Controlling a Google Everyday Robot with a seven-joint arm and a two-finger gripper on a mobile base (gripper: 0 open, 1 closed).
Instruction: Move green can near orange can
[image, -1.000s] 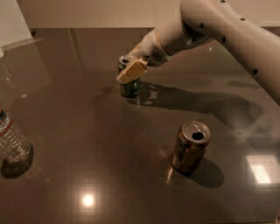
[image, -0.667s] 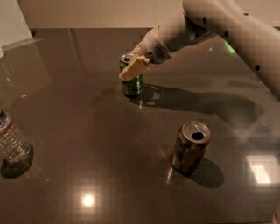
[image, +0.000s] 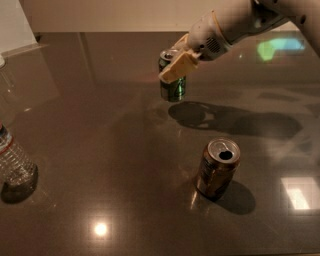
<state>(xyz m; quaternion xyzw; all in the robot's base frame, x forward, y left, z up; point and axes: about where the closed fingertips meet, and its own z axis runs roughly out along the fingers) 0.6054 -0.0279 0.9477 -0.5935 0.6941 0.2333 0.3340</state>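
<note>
The green can (image: 173, 88) is slim and dark green with a silver top. It hangs upright a little above the dark table (image: 100, 150), at the upper middle. My gripper (image: 176, 64) is shut on its upper part, with a tan finger pad (image: 178, 67) across its front. The white arm reaches in from the upper right. The orange can (image: 217, 169) is coppery brown with an open silver top. It stands upright at the lower right of centre, well apart from the green can.
A clear plastic water bottle (image: 14, 162) stands at the left edge. The arm and green can cast a shadow (image: 230, 120) on the table between the two cans. A pale wall runs along the table's far edge.
My gripper has lifted the green can off the table and carried it a little to the right. The orange can and the bottle have not moved.
</note>
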